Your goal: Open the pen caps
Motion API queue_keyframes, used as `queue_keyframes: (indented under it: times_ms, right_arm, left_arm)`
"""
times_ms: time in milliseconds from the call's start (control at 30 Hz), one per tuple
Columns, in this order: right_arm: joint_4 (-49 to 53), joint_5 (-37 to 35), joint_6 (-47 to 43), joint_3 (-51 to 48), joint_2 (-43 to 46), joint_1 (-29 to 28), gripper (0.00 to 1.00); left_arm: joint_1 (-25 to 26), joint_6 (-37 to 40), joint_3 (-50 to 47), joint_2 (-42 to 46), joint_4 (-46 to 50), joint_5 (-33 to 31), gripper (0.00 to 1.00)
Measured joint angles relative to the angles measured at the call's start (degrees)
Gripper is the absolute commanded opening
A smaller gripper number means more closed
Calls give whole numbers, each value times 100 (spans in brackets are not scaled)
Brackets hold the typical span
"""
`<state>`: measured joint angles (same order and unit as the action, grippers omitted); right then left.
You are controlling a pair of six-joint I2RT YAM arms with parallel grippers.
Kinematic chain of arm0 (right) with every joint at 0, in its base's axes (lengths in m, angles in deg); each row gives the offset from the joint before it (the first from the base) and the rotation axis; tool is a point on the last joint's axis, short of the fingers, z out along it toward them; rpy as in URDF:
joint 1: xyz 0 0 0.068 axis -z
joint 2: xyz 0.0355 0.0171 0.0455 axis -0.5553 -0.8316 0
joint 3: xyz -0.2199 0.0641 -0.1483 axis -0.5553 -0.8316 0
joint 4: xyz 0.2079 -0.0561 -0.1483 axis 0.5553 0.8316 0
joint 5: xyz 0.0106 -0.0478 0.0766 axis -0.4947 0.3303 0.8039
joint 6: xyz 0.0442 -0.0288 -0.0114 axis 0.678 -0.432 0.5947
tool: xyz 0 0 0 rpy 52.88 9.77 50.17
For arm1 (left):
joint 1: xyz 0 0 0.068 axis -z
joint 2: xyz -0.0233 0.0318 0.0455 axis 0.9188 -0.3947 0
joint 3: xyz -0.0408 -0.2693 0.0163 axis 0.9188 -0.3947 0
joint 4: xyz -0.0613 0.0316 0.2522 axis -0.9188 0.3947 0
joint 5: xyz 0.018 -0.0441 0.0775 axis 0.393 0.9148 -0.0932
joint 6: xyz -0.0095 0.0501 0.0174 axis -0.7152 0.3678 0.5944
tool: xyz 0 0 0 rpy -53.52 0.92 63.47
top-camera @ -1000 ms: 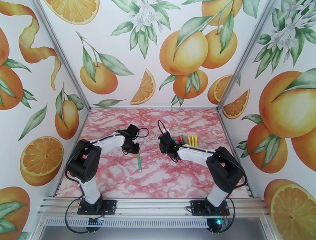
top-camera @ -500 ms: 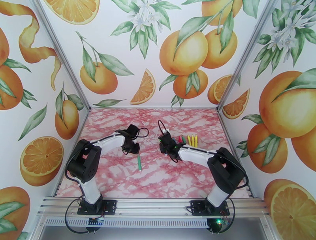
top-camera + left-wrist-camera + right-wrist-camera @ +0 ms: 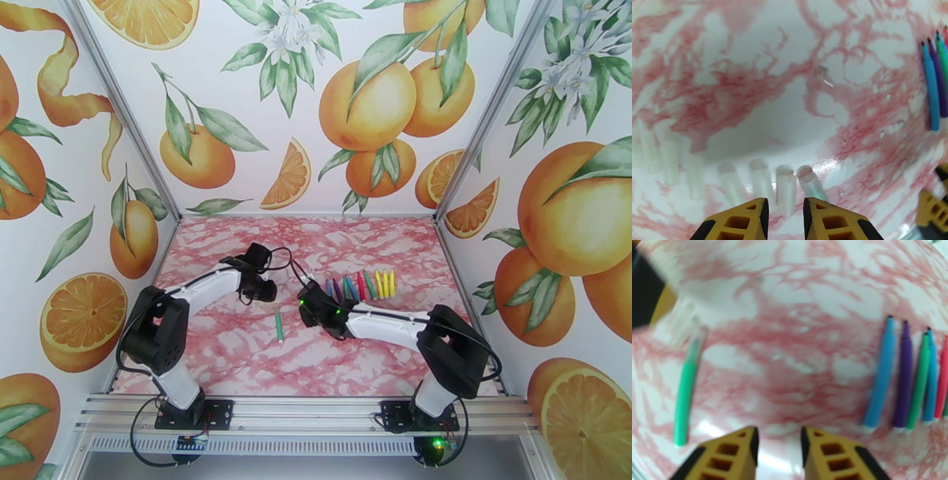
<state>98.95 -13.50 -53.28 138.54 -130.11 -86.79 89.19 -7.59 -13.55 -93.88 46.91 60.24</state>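
Several clear pen caps (image 3: pixel 760 179) lie side by side in a row on the marble table, in the left wrist view. My left gripper (image 3: pixel 785 203) hangs just above them, open narrowly, with one cap (image 3: pixel 786 191) lying loose between its fingertips. From above, the left gripper (image 3: pixel 265 294) is left of centre. A lone green pen (image 3: pixel 279 325) lies near the middle, its far end pale and blurred in the right wrist view (image 3: pixel 685 398). My right gripper (image 3: pixel 306 304) is just right of it, open and empty (image 3: pixel 780 433). A row of uncapped pens (image 3: pixel 359 284) lies further right.
The row holds blue (image 3: pixel 881 378), purple (image 3: pixel 904 378), green (image 3: pixel 918 382) and red pens, with yellow ones (image 3: pixel 385 282) at its right end. Printed walls enclose the marble table (image 3: pixel 237 355) on three sides. The left gripper's dark body (image 3: pixel 644 291) is close to the green pen's far end.
My right arm has swung left and nearer, uncovering the pen row and ending beside the green pen. My left gripper has opened slightly and shifted a little left.
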Motion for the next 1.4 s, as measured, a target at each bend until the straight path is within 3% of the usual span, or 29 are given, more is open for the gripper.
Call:
queue_keyframes:
  times_ms: [133,333,433,533,733,1233,1400]
  right_arm:
    - [13,216,52,57,-26,-190,40]
    - [85,472,68,544,-437,-439,41]
    - [136,564,68,737,-625,-557,42]
    - [223,608,90,951,-826,-625,43]
    - [354,621,133,1270,-1193,-629,43]
    - [485,634,245,1620,-1725,-629,41]
    - [634,479,260,1733,-1849,-629,39]
  left_arm:
    - [-358,22,-328,402,-122,57,54]
    - [-741,4,-824,1069,-238,120,59]
    - [-975,-2,-1086,1392,-367,116,71]
    - [-1169,-144,-1460,1733,-575,52,75]
    - [-1281,-352,-1987,2221,-804,-74,76]
    - [-1355,-472,-2256,2518,-1064,-155,78]
    - [-1355,-514,-2371,2640,-1174,-114,83]
